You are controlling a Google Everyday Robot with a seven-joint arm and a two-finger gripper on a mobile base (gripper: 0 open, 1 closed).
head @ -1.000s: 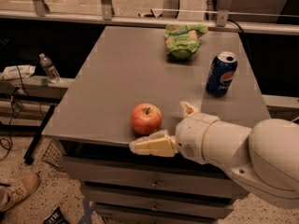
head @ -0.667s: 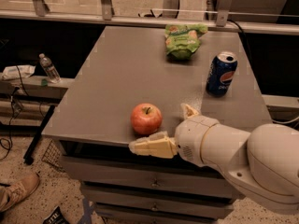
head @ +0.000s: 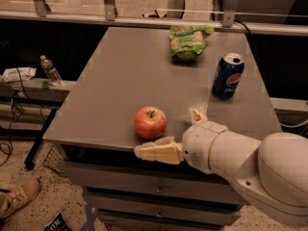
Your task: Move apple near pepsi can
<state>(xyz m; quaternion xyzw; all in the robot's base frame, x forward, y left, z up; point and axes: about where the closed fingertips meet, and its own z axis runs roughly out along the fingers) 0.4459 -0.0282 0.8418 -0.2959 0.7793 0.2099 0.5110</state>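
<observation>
The red-orange apple (head: 150, 122) sits upright near the front edge of the grey table (head: 125, 76). The dark blue pepsi can (head: 228, 76) stands upright at the table's right side, well behind and to the right of the apple. My gripper (head: 174, 134) is at the front edge, just right of and below the apple. It is open: one cream finger (head: 156, 152) lies below the apple, the other fingertip (head: 197, 115) points up to the apple's right. It holds nothing.
A green crinkly snack bag (head: 188, 42) lies at the table's back. A clear water bottle (head: 50, 70) stands on a low shelf to the left. A shoe (head: 19, 200) shows on the floor at lower left. Drawers sit under the table.
</observation>
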